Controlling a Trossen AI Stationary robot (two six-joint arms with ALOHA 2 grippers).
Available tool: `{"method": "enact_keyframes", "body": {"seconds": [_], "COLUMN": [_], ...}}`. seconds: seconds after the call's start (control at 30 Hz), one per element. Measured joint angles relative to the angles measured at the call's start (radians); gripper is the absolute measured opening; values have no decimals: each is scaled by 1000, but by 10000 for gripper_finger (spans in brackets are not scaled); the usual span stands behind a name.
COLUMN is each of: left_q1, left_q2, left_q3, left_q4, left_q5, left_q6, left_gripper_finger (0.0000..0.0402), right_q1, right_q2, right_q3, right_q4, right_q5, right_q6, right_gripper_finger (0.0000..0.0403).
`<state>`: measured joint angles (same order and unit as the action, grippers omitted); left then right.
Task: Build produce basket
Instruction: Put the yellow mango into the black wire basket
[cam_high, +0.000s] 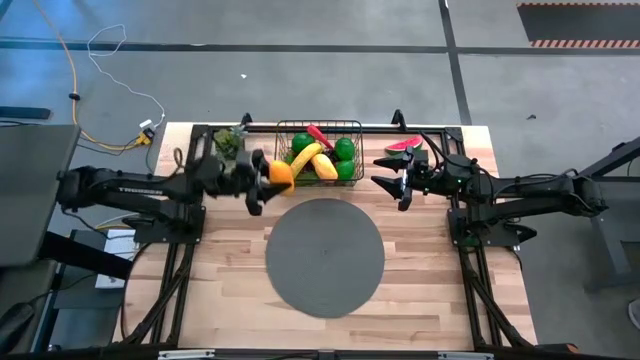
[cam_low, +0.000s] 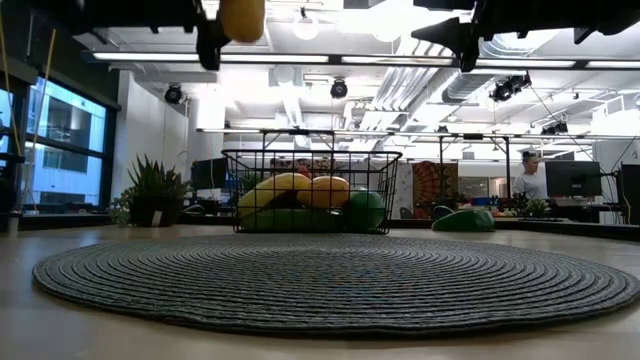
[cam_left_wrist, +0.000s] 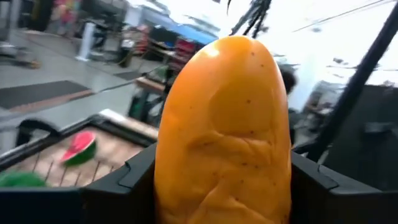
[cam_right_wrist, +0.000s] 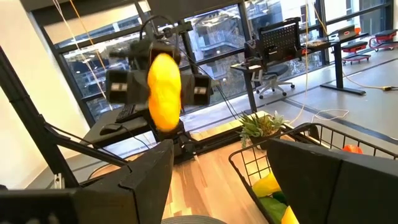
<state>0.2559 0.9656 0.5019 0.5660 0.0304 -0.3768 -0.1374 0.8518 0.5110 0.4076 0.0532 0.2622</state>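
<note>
While aloft, mango (cam_high: 281, 172) beside basket (cam_high: 283, 132) rim

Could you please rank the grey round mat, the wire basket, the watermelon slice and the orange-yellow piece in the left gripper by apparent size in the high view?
1. Grey round mat
2. Wire basket
3. Watermelon slice
4. Orange-yellow piece, held above the table in the left gripper, looks about equal to the slice, so that order is unsure.

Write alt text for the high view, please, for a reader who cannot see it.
From above, the left gripper holds an orange-yellow piece beside the black wire basket of produce. The right gripper is open and empty on the basket's other side, near a watermelon slice.
</note>
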Motion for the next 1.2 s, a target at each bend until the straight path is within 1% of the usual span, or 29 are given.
{"method": "enact_keyframes", "body": {"seconds": [0.07, 0.13, 0.23, 0.43, 0.5, 0.57, 0.67, 0.73, 1.2], "left_q1": [-48, -81, -103, -106, -106, -106, -106, -106, -106], "left_q2": [11, 19, 22, 22, 22, 22, 22, 22, 22], "left_q3": [-22, -23, -24, -24, -23, -23, -23, -23, -23], "left_q4": [8, 17, 31, 67, 69, 67, 67, 67, 54], "left_q5": [-94, -166, -210, -214, -214, -214, -214, -214, -213], "left_q6": [32, 68, 104, 114, 119, 119, 119, 119, 118], "left_gripper_finger": [223, 223, 223, 223, 223, 223, 223, 223, 223], "right_q1": [0, 0, 0, 1, 1, 1, 1, 1, 1], "right_q2": [0, 0, 0, 0, 0, 0, 0, 0, 0], "right_q3": [0, 0, 0, 0, 0, 0, 0, 0, 0], "right_q4": [1, 1, 3, 4, 6, 8, 8, 3, -8], "right_q5": [0, 0, 0, -11, -35, -82, -197, -242, -226], "right_q6": [-1, -1, -1, -1, 4, 28, 58, 75, 71], "right_gripper_finger": [243, 243, 243, 243, 243, 243, 243, 243, 243]}}
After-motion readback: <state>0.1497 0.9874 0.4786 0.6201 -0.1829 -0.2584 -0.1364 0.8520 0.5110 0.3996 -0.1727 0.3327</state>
